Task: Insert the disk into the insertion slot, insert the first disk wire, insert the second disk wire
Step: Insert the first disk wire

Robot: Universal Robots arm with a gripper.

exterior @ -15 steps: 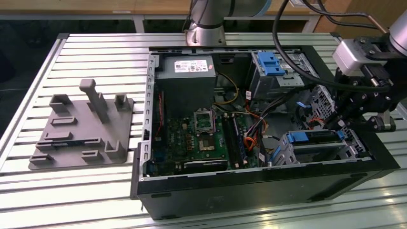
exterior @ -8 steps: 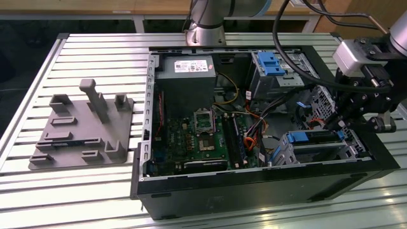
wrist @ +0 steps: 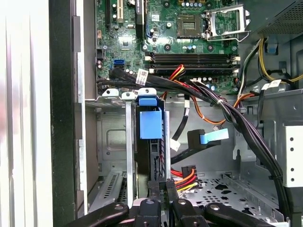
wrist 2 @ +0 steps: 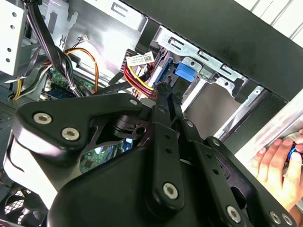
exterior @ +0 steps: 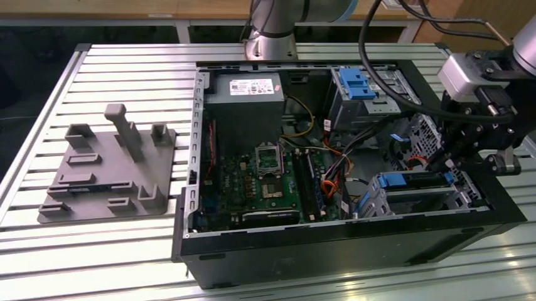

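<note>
The disk sits edge-on inside the insertion slot, its blue carrier framed by the silver walls, so that step looks done. The gripper is at the disk's rear edge with its fingers drawn together, by the plug of the first disk wire. Whether they pinch it I cannot tell. The second disk wire lies loose within the computer case, its blue plug unconnected, so that step is left to do.

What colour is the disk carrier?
Bright blue; the carrier shows best in the first wrist view.
</note>
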